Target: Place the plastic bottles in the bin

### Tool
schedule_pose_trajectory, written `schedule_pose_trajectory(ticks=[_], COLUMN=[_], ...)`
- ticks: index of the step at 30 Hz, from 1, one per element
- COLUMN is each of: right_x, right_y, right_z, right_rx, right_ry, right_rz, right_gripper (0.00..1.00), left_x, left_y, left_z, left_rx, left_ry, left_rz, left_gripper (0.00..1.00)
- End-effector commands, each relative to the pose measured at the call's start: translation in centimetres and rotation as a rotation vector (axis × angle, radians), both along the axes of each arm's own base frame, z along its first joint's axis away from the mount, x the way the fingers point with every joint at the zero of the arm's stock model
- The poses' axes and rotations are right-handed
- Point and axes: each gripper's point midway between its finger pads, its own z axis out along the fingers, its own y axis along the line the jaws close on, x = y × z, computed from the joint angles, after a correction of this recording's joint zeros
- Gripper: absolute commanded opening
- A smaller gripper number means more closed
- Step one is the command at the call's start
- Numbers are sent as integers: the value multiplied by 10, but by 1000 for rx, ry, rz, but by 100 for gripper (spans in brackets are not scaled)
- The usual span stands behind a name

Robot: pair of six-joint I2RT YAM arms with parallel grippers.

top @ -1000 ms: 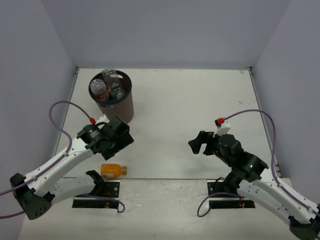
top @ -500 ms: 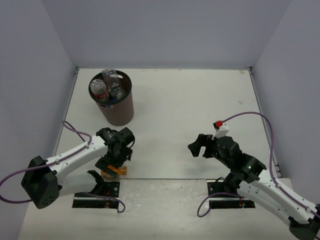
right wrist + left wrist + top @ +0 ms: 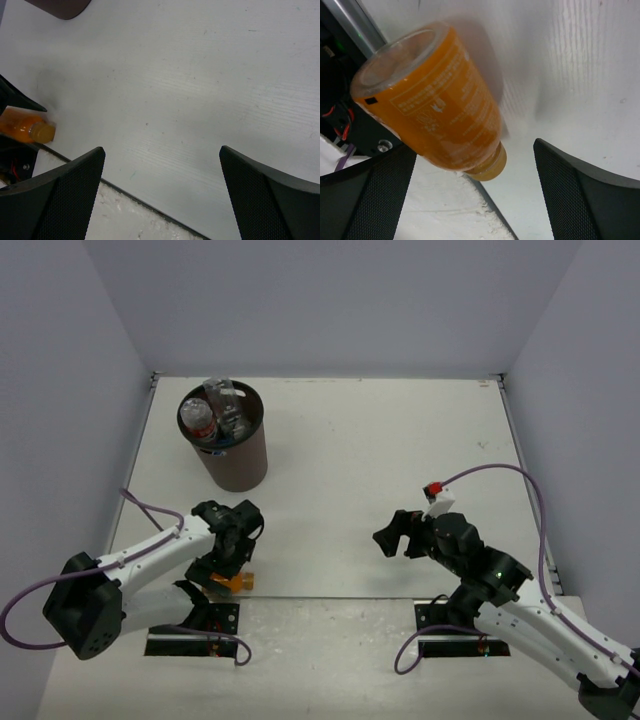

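Observation:
An orange-filled bottle [image 3: 232, 583] lies on its side at the table's near edge. It fills the left wrist view [image 3: 435, 105] and shows small in the right wrist view [image 3: 26, 128]. My left gripper [image 3: 228, 562] is open just above it, one finger on each side, not touching. The dark brown bin [image 3: 230, 445] stands at the back left with several clear bottles [image 3: 215, 412] inside. My right gripper [image 3: 392, 533] is open and empty over bare table at the right.
The table's front edge [image 3: 485, 192] runs right under the orange bottle. Black arm mounts [image 3: 195, 625] sit just in front of it. A sliver of the bin [image 3: 60, 7] shows at the top of the right wrist view.
My left arm has swung down from near the bin to the orange bottle at the front edge. The right arm has barely moved.

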Motion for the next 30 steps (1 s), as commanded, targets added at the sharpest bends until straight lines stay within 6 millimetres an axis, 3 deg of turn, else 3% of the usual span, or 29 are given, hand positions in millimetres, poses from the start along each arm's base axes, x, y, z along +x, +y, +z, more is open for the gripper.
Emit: schedule_pose_trajectory(ticks=[1, 7, 11, 15, 17, 20, 23, 27, 30], right_x=[0, 2, 3, 5, 5, 5, 6, 6, 7], right_y=[4, 3, 0, -1, -1, -1, -1, -3, -3], right_z=[3, 2, 1, 3, 4, 4, 3, 2, 3], right_rx=[20, 9, 10, 11, 8, 5, 4, -2, 1], right_ry=[-13, -13, -15, -22, -24, -24, -22, -18, -17], right_rz=[18, 2, -14, -24, -19, -20, -23, -35, -46], right_gripper=[99, 99, 99, 99, 99, 99, 99, 99, 99], left_x=[2, 14, 18, 23, 28, 44, 82, 129, 172], left_y=[33, 30, 25, 22, 19, 11, -7, -37, -75], left_z=[-7, -12, -17, -9, -4, 9, 36, 83, 146], left_rx=[164, 201, 173, 165, 158, 135, 116, 157, 207], left_ry=[-65, -51, -39, -42, -51, -87, -197, -373, -585], left_rz=[287, 249, 214, 188, 163, 56, -97, -412, -630], left_gripper=[100, 98, 65, 42, 36, 18, 0, 0, 0])
